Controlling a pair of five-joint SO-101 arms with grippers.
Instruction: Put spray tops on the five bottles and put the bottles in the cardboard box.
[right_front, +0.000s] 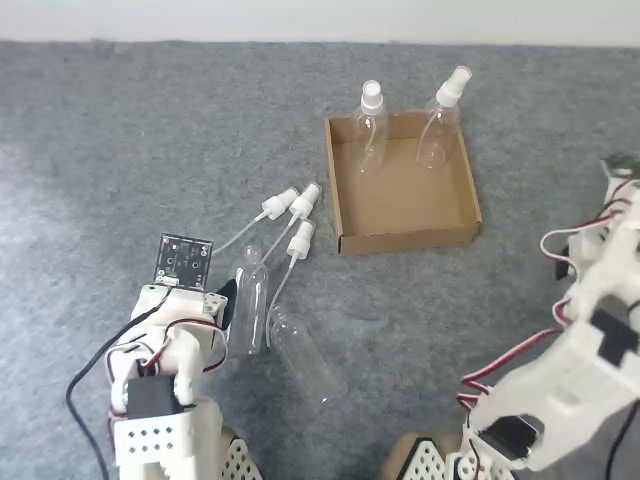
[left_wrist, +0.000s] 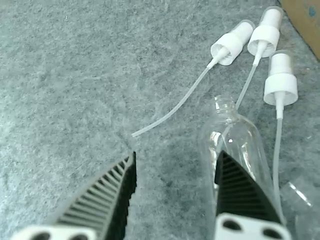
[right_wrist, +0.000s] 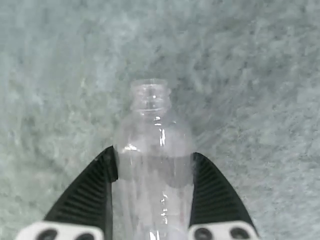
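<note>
The left gripper (left_wrist: 175, 160) hung with jaws spread, one jaw over a clear uncapped plastic bottle (left_wrist: 235, 135) lying beside three white spray tops (left_wrist: 280, 82) on the grey carpet (left_wrist: 75, 75), so a careless closing might have rolled it onto their thin tubes. The right gripper (right_wrist: 153, 155) pinched another open clear bottle (right_wrist: 151, 120), which looked slippery. The shallow cardboard box (right_front: 335, 180) held two capped bottles (right_front: 370, 130).

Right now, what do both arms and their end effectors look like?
The left arm and the right arm are blocky white plastic shells with black motors and loose red, black and white cables. A small black circuit board sits on the left arm. The left end effector and the right end effector each have two black, wedge-shaped, ribbed fingers on white mounts.
</note>
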